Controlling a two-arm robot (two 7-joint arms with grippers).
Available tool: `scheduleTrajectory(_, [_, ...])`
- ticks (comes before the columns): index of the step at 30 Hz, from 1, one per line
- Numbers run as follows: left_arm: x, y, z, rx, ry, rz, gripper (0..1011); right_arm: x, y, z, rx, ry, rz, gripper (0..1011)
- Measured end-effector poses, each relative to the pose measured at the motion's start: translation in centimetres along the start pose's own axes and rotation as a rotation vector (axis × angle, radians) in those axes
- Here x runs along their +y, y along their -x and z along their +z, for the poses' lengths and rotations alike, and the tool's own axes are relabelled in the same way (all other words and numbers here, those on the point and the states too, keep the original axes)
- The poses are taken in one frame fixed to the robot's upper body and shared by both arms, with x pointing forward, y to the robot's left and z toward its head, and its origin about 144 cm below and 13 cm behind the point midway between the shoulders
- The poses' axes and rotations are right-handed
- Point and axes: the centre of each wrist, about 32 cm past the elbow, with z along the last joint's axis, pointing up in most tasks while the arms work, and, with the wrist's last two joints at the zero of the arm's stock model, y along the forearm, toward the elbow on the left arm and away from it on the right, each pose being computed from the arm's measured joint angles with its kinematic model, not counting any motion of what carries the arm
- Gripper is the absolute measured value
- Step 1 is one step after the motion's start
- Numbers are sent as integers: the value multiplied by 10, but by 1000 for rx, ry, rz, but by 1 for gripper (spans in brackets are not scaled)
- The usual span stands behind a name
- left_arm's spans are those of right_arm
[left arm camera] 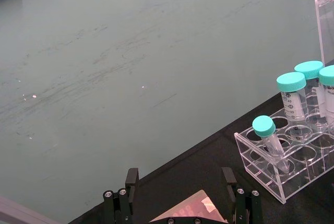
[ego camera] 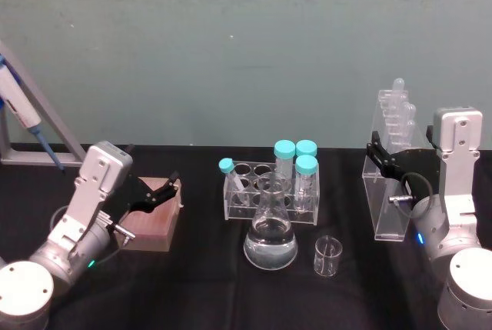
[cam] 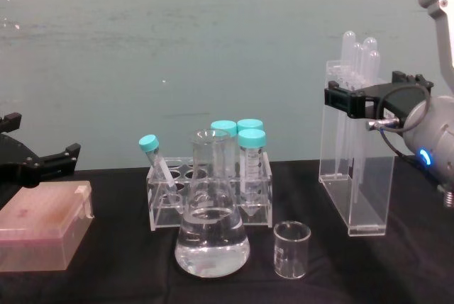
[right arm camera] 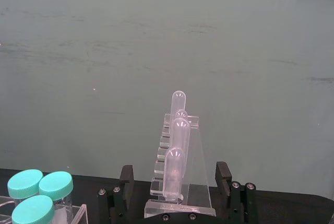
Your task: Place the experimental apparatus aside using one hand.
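Our right gripper (right arm camera: 174,167) is holding its black jaws apart, one on each side of the tall narrow clear acrylic stand (ego camera: 388,207). The right wrist view is showing a sliver of gap on both flanks, so we are bracketing it, not clamping it yet. The stand is sitting upright on the right of the black table (ego camera: 192,284), its long clear tubes (right arm camera: 177,130) poking out of the top. It is well apart from the large clear conical flask (ego camera: 270,238) and the small glass beaker (ego camera: 327,257) at centre front, with the clear rack of teal-capped tubes (ego camera: 269,184) just behind them. We are judging this as the grasp step. Next we are looking at a square squeeze on the walls, then a level lift, since a tall stand with loose tubes could tip. Our left gripper (ego camera: 165,190) is idling, jaws spread, over the pinkish rectangular box (ego camera: 154,226) at the left.
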Motion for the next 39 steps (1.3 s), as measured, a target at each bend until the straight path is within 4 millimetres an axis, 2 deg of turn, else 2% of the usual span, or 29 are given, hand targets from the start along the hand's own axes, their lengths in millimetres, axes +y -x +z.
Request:
scheduleTrajectory(8, [0, 0, 0, 0, 0, 0, 1000, 0, 0, 0, 0, 0, 0, 997])
scheduleTrajectory(16, [0, 0, 0, 0, 0, 0, 1000, 0, 0, 0, 0, 0, 0, 838])
scheduleTrajectory(17, [0, 0, 0, 0, 0, 0, 1000, 0, 0, 0, 0, 0, 0, 778])
scheduleTrajectory(23, [0, 0, 0, 0, 0, 0, 1000, 0, 0, 0, 0, 0, 0, 621])
scheduleTrajectory(39, [0, 0, 0, 0, 0, 0, 1000, 0, 0, 0, 0, 0, 0, 609])
